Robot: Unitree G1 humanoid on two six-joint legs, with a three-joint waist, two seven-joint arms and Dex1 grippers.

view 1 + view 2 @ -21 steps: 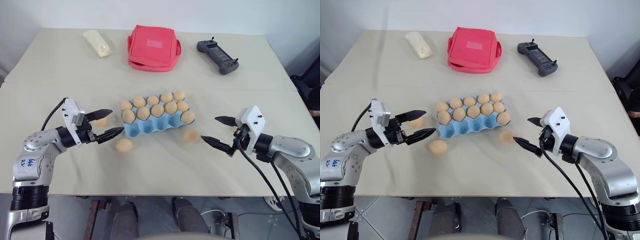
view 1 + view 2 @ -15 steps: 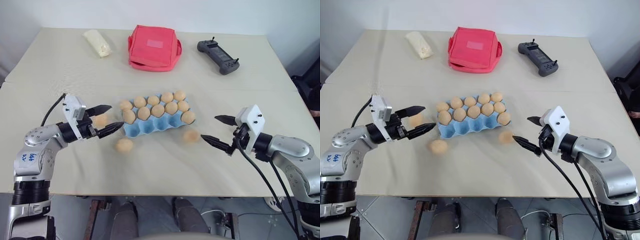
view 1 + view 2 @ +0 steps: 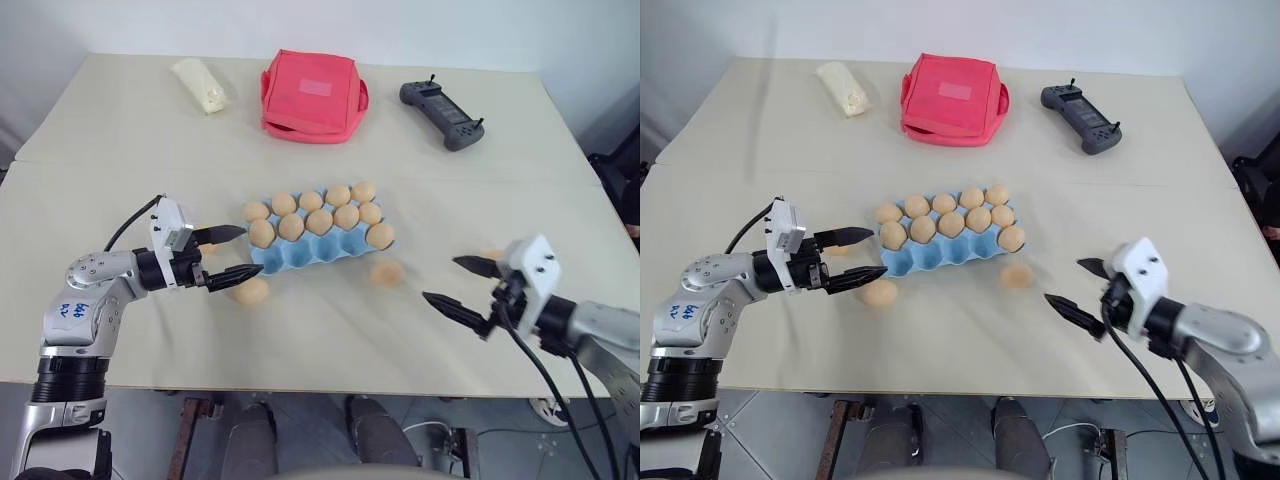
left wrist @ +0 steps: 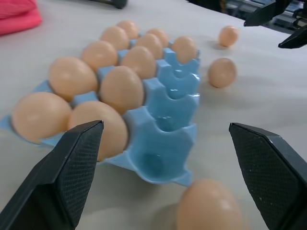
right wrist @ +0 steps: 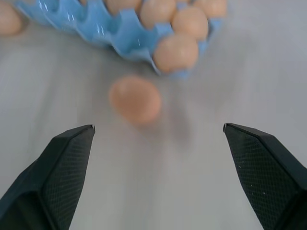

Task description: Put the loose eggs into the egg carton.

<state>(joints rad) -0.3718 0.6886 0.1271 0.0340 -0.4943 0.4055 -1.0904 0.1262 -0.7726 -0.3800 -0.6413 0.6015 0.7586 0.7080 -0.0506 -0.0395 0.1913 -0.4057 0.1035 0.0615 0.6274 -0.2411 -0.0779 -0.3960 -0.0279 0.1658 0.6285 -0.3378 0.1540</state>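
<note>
Eggs sit in the blue carton [image 3: 320, 238] just ahead of your left gripper [image 3: 225, 255], jaws spread wide, one loose egg [image 3: 251, 291] just beside its tip. Your right gripper [image 3: 462, 287] gapes wide too, another egg [image 3: 386, 273] lying near it on the bench [image 3: 300, 340].

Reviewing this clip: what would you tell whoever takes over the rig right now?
Left gripper: open, empty, beside the egg carton's left end.
Right gripper: open, empty, off to the carton's right.
Done: the back two rows are full and one front cup is filled.
Left: four front cups are empty. Loose eggs lie by the left gripper, in front of the carton's right end and farther right.
</note>
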